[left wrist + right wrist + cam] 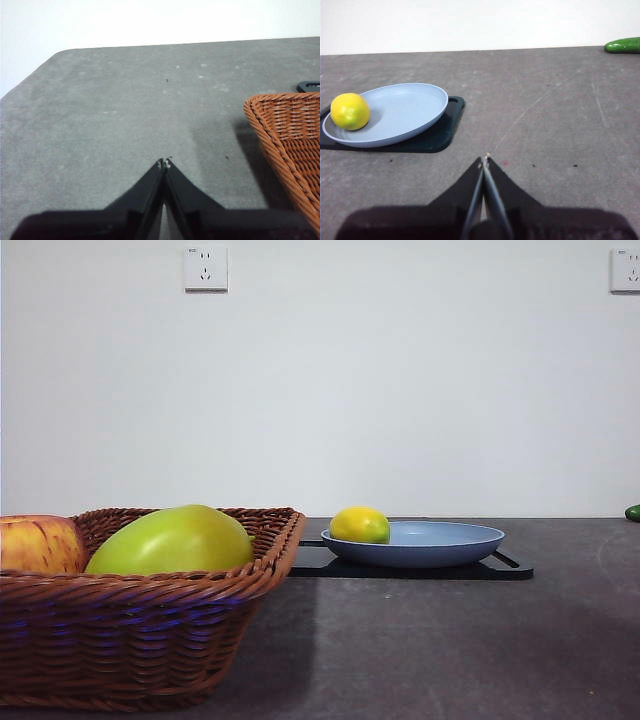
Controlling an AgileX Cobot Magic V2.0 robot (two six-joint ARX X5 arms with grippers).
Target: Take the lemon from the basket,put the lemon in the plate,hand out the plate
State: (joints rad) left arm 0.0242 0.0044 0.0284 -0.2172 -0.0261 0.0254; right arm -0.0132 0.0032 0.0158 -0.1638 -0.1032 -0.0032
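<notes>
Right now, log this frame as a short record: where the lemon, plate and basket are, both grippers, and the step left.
lemon: in the plate, near one rim
plate: on the black tray, beside the basket
basket: holds a green fruit and an apple
left gripper: shut, empty, over bare table near the basket
right gripper: shut, empty, apart from the plate
other: cucumber at the far table edge
step left: hand out the plate
</notes>
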